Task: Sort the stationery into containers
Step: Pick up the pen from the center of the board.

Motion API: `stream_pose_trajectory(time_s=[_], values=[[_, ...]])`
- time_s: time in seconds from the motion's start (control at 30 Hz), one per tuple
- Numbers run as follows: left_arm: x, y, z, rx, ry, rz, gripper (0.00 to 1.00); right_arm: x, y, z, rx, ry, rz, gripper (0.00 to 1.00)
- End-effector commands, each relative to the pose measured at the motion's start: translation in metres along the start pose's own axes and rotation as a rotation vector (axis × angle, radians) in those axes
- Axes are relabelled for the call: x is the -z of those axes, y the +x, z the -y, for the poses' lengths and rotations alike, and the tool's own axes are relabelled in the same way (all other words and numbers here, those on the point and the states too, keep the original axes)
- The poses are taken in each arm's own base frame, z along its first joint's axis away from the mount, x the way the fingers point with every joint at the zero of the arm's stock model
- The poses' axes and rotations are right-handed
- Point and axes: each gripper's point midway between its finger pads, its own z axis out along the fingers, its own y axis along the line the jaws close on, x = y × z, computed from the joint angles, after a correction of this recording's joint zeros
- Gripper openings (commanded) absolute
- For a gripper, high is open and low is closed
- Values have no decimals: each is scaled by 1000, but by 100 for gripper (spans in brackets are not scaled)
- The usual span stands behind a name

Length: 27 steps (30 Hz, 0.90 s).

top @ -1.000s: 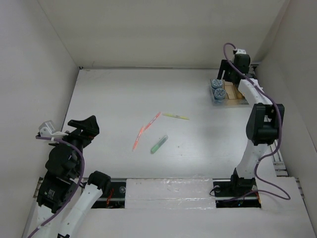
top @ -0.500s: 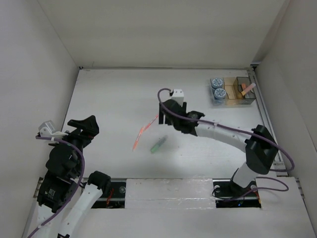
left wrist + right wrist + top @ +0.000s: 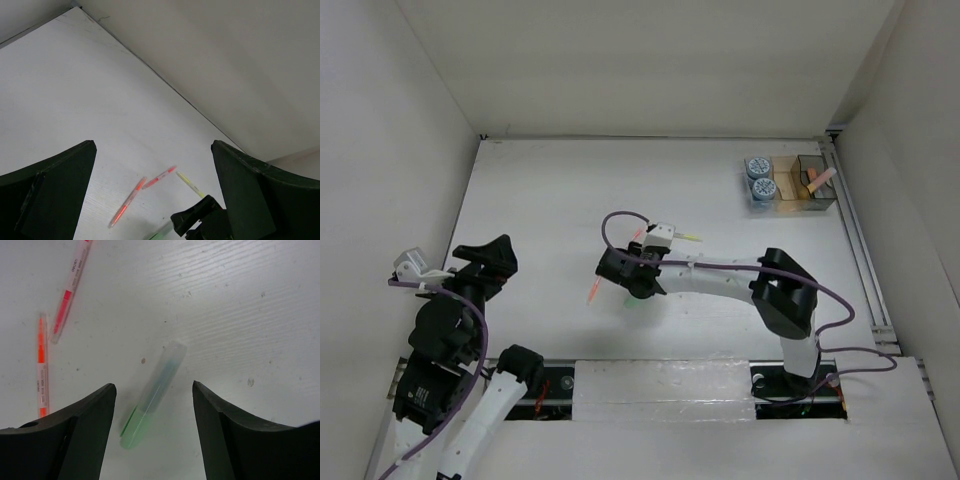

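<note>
Top view is coming through bright and even: diffuse light is washing the white bench and walls, shadows are falling faint and soft. Glossy strip at the near edge is throwing mild glare. Right wrist: green marker is reading blurred, orange pen is looking sharper, right hand fingers are rendering dark and soft. Left wrist: left hand is showing near-black, wall is shading grey.

Bare tabletop on both sides of the green marker, inside the spread right fingers. Just outside one finger, an orange pen and a red pen, apart from the marker. Elsewhere a yellow pen near the right hand, and clear containers at the back right.
</note>
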Motion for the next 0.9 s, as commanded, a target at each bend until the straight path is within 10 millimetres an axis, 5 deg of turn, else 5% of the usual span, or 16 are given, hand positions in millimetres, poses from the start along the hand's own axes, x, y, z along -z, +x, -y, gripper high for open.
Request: stream_pose_trajectory(time_s=[0.0, 0.57, 0.67, 0.7, 0.87], values=[[1, -8, 4, 23, 12, 29, 100, 3, -1, -4, -101, -8, -6, 68], [2, -6, 6, 13, 26, 17, 100, -30, 31, -7, -86, 27, -67, 63], [3, -8, 6, 18, 31, 22, 100, -37, 41, -4, -71, 43, -80, 54], [3, -9, 7, 23, 36, 28, 100, -42, 42, -1, -72, 54, -89, 40], [3, -9, 7, 23, 36, 28, 100, -48, 47, 0, -87, 50, -110, 12]])
